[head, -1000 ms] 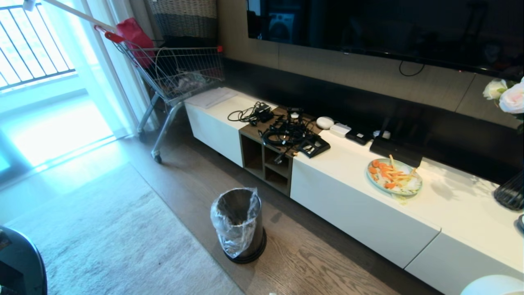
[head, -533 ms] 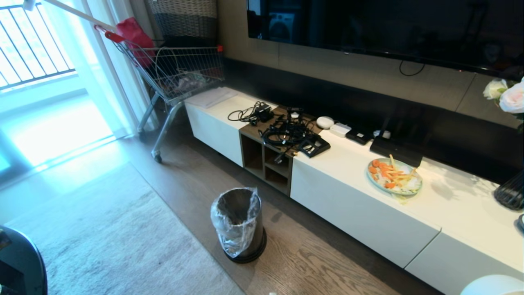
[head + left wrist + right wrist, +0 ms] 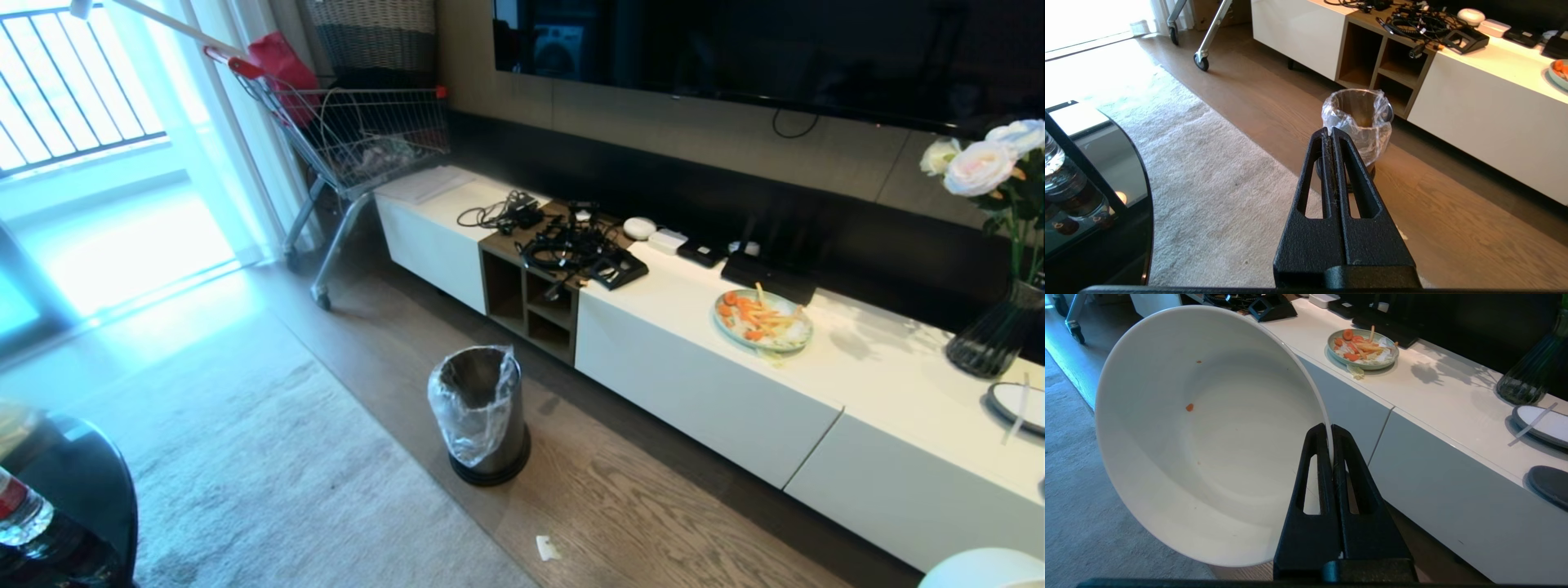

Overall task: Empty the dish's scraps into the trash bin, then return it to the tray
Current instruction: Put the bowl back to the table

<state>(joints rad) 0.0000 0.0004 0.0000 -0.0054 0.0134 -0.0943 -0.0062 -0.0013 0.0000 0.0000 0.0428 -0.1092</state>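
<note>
The right gripper (image 3: 1332, 446) has its jaws pinched tight on the rim of the dish (image 3: 1208, 433). The dish is tipped on its side, up in the air, and has only a few tiny orange specks inside. The left gripper (image 3: 1332, 132) has its jaws pressed together and holds nothing. The trash bin (image 3: 482, 416) stands on the wood floor, just in front of the long white cabinet (image 3: 710, 392). A plate of carrot bits (image 3: 763, 318) sits on the cabinet.

Deep white dish (image 3: 1208, 433) tilted, nearly empty, orange specks inside, dark grey bag-lined trash bin (image 3: 482, 416) upright on wood floor
</note>
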